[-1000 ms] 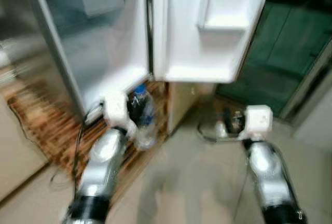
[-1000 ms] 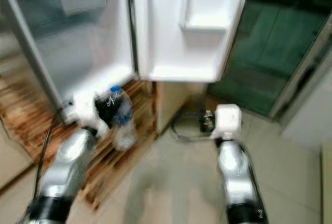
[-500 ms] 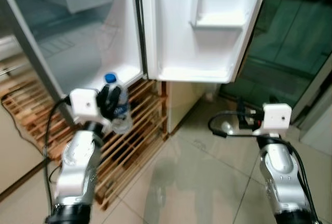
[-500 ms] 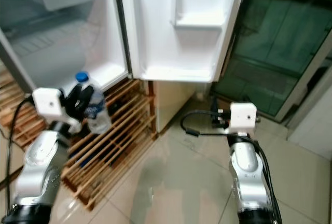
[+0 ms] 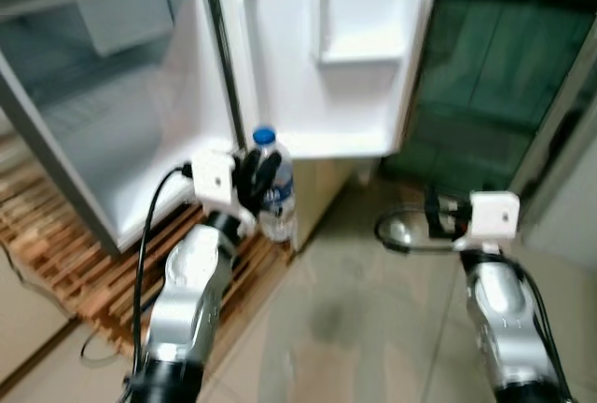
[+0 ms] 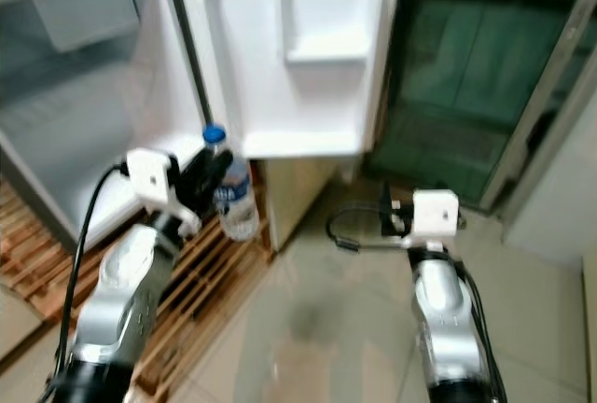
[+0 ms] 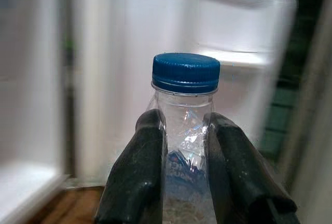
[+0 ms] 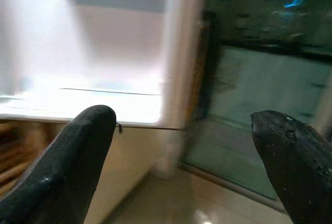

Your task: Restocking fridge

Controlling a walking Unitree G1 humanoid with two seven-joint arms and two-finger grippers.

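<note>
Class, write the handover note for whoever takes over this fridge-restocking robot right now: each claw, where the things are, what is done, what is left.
Left claw: shut on the water bottle, gripping just below its blue cap, held upright in front of the open fridge.
Right claw: open, holding nothing, out to the right above the tiled floor.
Fridge door stands wide open; its shelves hold nothing.
Done: bottle picked up and brought to the fridge.
Left: place the bottle inside, release, close the door.

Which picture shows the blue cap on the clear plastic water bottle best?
The left wrist view: the blue cap sits close and sharp above the left gripper clamping the clear plastic water bottle. Both eye views show it small and blurry.
</note>
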